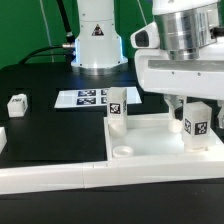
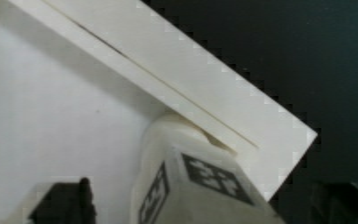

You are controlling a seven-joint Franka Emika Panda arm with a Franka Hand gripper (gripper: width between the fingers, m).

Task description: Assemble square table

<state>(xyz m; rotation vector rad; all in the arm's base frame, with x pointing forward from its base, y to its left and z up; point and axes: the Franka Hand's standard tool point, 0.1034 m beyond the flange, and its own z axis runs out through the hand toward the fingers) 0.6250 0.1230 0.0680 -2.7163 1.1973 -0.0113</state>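
Observation:
The square table's white slab (image 1: 150,148) lies rim up at the exterior view's right. One white tagged leg (image 1: 117,109) stands upright at its far left corner. My gripper (image 1: 196,116) hangs over the slab's right corner and straddles a second upright leg (image 1: 198,124). In the wrist view this leg (image 2: 197,178) rises from the slab's corner (image 2: 87,110) between my dark fingers (image 2: 62,201). A strip of white slab shows between one finger and the leg; the other finger is at the leg's side. Two loose legs (image 1: 15,103) lie at the left.
The marker board (image 1: 84,98) lies flat behind the slab, before the robot base (image 1: 97,40). The long white border wall (image 1: 50,176) runs along the front. One loose leg (image 1: 2,136) sits at the far left edge.

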